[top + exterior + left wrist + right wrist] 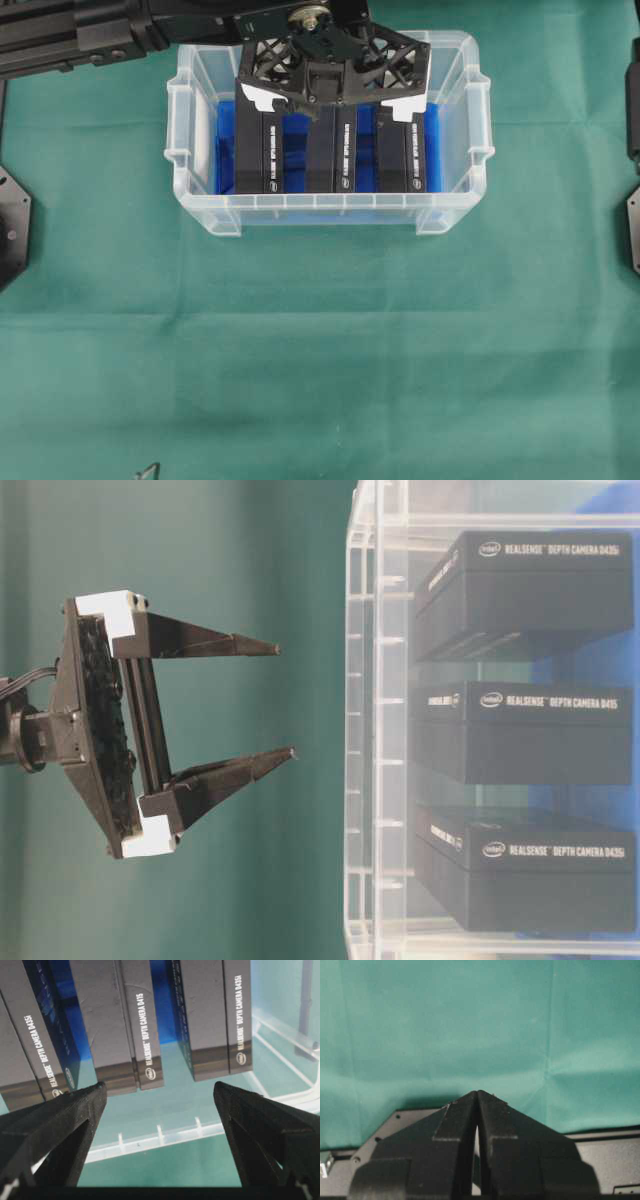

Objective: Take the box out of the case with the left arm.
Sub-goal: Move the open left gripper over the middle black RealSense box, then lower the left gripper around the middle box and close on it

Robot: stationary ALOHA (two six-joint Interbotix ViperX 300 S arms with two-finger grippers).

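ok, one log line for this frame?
phase: pre-grasp | left end effector: open, above case, empty | boxes: three, in case | right end effector: shut, idle over cloth

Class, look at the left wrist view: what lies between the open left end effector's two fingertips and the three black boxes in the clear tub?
Nothing solid: only open air above the clear plastic tub's floor, short of the black cardboard boxes. The left end effector holds nothing.

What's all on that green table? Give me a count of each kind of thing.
Black RealSense depth camera boxes: 3
Clear plastic case: 1
Blue cloth lining: 1
Robot grippers, left gripper and right gripper: 2
Total: 7
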